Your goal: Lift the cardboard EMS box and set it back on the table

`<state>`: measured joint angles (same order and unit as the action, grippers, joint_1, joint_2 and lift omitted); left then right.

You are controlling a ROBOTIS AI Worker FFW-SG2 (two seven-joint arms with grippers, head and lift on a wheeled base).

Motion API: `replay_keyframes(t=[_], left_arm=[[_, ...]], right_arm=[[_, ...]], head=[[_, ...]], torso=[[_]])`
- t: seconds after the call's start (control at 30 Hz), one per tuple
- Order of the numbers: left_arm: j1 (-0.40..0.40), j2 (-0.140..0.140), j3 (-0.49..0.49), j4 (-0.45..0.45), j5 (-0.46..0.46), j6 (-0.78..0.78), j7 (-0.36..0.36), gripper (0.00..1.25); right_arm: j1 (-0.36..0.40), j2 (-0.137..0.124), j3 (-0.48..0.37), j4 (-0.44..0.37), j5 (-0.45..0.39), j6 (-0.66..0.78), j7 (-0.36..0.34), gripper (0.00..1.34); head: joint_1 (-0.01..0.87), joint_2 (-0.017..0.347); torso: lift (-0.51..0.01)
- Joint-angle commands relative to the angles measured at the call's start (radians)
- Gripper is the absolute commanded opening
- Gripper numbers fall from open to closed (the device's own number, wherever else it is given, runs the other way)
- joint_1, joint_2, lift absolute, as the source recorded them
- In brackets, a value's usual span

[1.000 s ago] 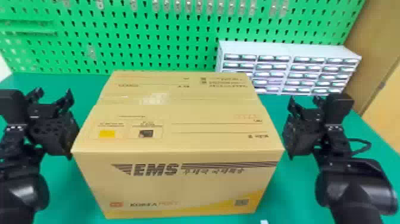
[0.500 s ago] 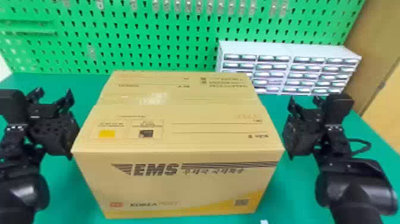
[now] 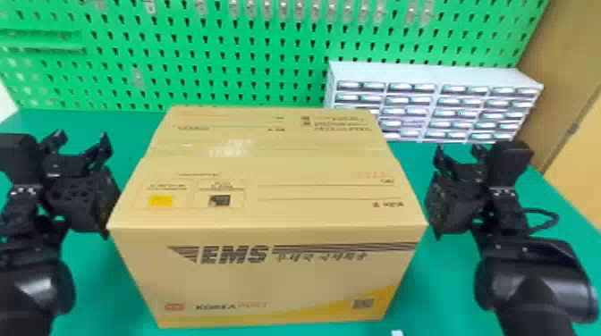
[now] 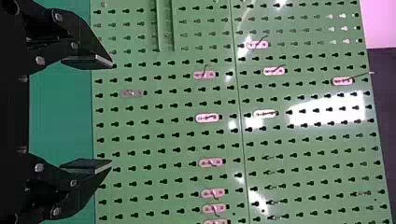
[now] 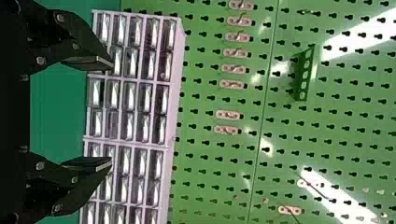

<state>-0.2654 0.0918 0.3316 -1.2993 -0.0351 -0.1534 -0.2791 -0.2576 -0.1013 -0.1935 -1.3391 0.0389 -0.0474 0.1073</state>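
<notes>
The cardboard EMS box (image 3: 268,272) rests on the green table between the two grippers, its printed long side facing the robot. My left gripper (image 3: 79,142) is beside the box's left side, with its fingers pointing away from the robot. At the box's right side is my right gripper (image 3: 458,154), pointing the same way. Whether either gripper's body touches the cardboard I cannot tell. In the left wrist view the left gripper (image 4: 112,114) stands open with nothing between its fingers. The right gripper (image 5: 112,113) is likewise open and holds nothing in the right wrist view.
Behind the box rises a green pegboard (image 3: 201,58) with small hooks. A white cabinet of small drawers (image 3: 436,109) stands at the back right of the green table (image 3: 550,232). A small white thing (image 3: 397,333) lies at the front edge of view.
</notes>
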Motion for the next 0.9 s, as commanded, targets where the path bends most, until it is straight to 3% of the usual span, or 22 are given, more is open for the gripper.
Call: replay_keyframes(t=[0.0, 0.87], left_arm=[[0.0, -0.001, 0.001, 0.0, 0.003, -0.003, 0.0, 0.75], [0.003, -0.001, 0.003, 0.0, 0.006, -0.005, 0.0, 0.75]], right_arm=[[-0.002, 0.0, 0.0, 0.0, -0.002, 0.0, 0.0, 0.81], [-0.002, -0.003, 0.0, 0.0, -0.013, -0.005, 0.0, 0.81]], head=[[0.678, -0.015], [0.678, -0.015]], torso=[[-0.093], [-0.093]])
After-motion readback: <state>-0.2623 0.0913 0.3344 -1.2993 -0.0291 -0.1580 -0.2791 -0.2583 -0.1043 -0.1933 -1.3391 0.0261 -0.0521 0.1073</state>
